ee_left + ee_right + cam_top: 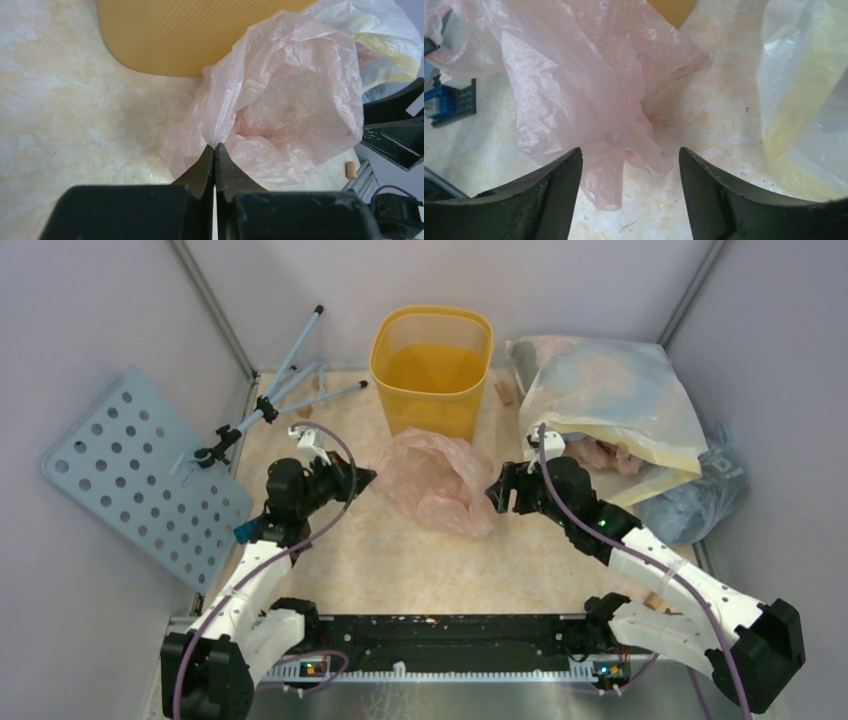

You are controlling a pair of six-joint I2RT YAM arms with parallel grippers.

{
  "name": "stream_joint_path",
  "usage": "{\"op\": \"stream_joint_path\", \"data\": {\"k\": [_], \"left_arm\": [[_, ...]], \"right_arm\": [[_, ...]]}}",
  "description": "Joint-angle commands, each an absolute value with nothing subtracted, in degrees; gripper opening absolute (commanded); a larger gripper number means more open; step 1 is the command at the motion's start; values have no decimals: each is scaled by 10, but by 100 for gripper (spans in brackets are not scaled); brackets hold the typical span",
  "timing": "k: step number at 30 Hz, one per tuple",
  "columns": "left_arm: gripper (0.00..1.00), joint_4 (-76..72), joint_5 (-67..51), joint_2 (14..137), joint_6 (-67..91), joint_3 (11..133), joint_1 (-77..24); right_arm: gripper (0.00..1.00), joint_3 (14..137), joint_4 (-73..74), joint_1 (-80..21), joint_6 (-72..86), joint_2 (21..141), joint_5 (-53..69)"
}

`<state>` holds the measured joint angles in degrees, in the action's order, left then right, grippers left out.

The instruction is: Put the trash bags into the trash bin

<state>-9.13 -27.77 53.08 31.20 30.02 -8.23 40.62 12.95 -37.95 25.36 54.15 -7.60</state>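
Observation:
The pale pink trash bag [435,480] hangs crumpled over the table between my two grippers, just in front of the yellow-orange trash bin [430,365], which stands upright at the back. My left gripper [215,146] is shut on the bag's [290,100] left edge, with the film pinched at the fingertips. At the bag's right end my right gripper [630,152] stands open. A loose fold of the bag [584,85] lies just ahead of its fingers, which do not press on it. The bin's wall [190,30] rises close behind the bag.
A large whitish-yellow sack [610,400] leans at the back right, with a grey-blue bag [700,495] beside it. A pale blue perforated board [130,475] and a folded tripod [290,390] lie at the left. A small wooden block [503,392] sits next to the bin.

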Motion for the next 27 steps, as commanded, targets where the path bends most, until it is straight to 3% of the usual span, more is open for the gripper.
{"op": "stream_joint_path", "data": {"k": [1,6,12,18,27], "left_arm": [[0,-101,-318,514,319,326,-81],[0,-83,-297,514,299,334,-80],[0,-86,-310,534,290,344,-80],[0,-91,-347,556,293,351,-80],[0,-73,-330,554,271,358,-80]], "right_arm": [[74,430,116,-376,220,556,-10],[81,416,95,-376,170,578,34],[82,417,51,-377,120,628,122],[82,456,47,-410,89,687,103],[51,470,58,-432,68,712,136]]}}
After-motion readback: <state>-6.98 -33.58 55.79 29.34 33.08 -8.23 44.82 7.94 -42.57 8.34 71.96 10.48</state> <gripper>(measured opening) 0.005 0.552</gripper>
